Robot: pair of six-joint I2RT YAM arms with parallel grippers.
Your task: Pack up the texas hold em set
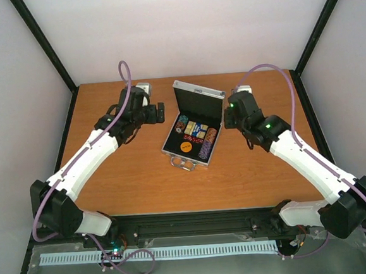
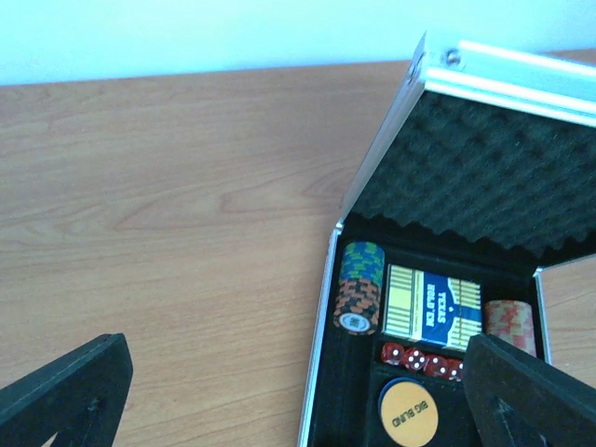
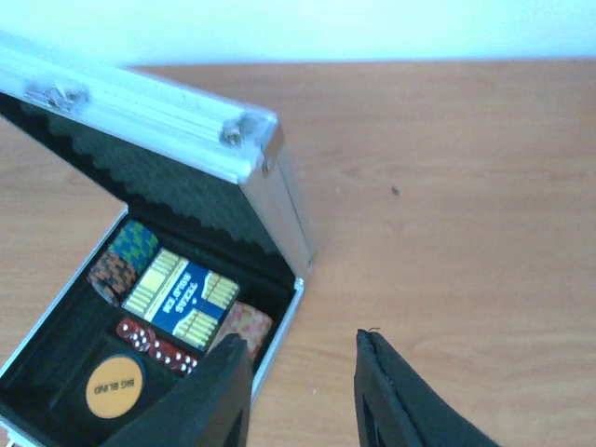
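Wood-grain worktop (image 1: 123, 180) is seen spread between the two arms, and the silver case (image 1: 173, 154) is found near its centre, a touch closer to the far edge and turned at a slant. The lid (image 1: 199, 104) is propped open toward the far edge, its ridged black foam turned to the cameras. The metal handle (image 1: 185, 164) is pointed at the near edge.

On to the left gripper (image 1: 159, 112): it is held just beside the case, on the side of the left edge, with its jaws spread wide and nothing caught between them. The right gripper (image 3: 298, 354) is poised by the case's other side, over bare wood, with its fingers parted a modest way and nothing held.

Inside the black lining, striped chips (image 2: 360, 289) are laid as a roll along the left wall, and a reddish roll (image 2: 510, 321) is set against the right wall. The blue-yellow card deck (image 2: 433, 307) is lodged between them. Nearer the handle, the orange disc (image 2: 410, 413), printed BIG BLIND, is laid flat. Tiny red dice (image 2: 419, 360) are lined up in a row between deck and disc.
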